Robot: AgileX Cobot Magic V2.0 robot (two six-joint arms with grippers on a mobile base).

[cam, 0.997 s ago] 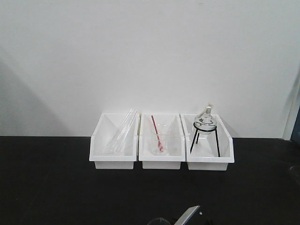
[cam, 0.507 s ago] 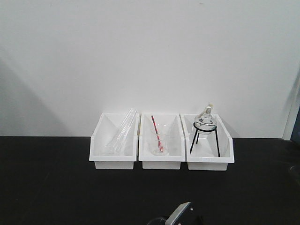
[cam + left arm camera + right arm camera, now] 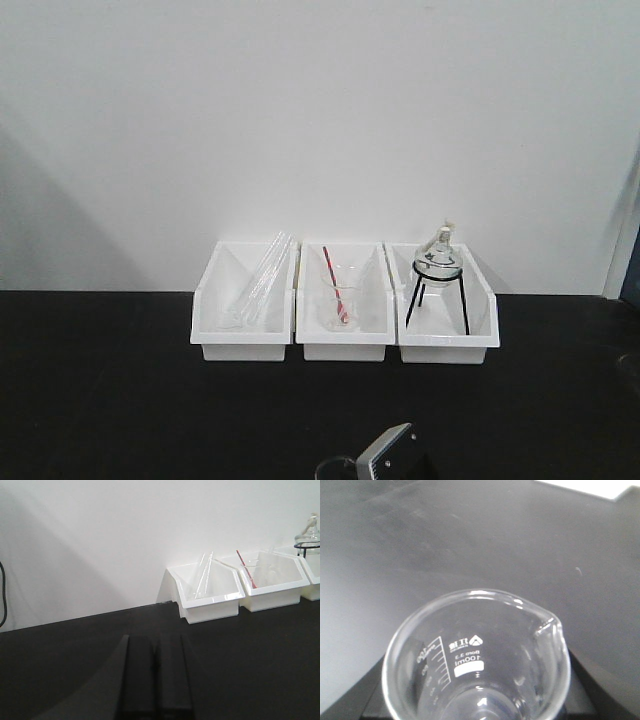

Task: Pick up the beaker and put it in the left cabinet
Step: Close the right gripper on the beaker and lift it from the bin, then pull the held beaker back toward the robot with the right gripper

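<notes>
The beaker (image 3: pixel 476 675), clear glass with white graduation marks and "100ml" print, fills the right wrist view, seen from above its flared rim. My right gripper (image 3: pixel 477 702) is shut on it, with dark fingers (image 3: pixel 372 702) showing on both sides, above the black table (image 3: pixel 445 540). In the front view only a faint piece of the beaker's rim (image 3: pixel 335 466) and a grey part of the right arm (image 3: pixel 395 455) show at the bottom edge. My left gripper (image 3: pixel 156 642) hovers low over the table, shut and holding nothing. The left cabinet is the left white bin against the wall.
Three white bins stand against the white wall: the left bin (image 3: pixel 243 345) holds long glass tubes, the middle bin (image 3: pixel 343 345) a glass beaker with a red rod, the right bin (image 3: pixel 447 345) a round flask on a black tripod.
The grey part of the right arm at the bottom of the front view has turned and shifted slightly left, now showing a broad face. The bins have not moved.
</notes>
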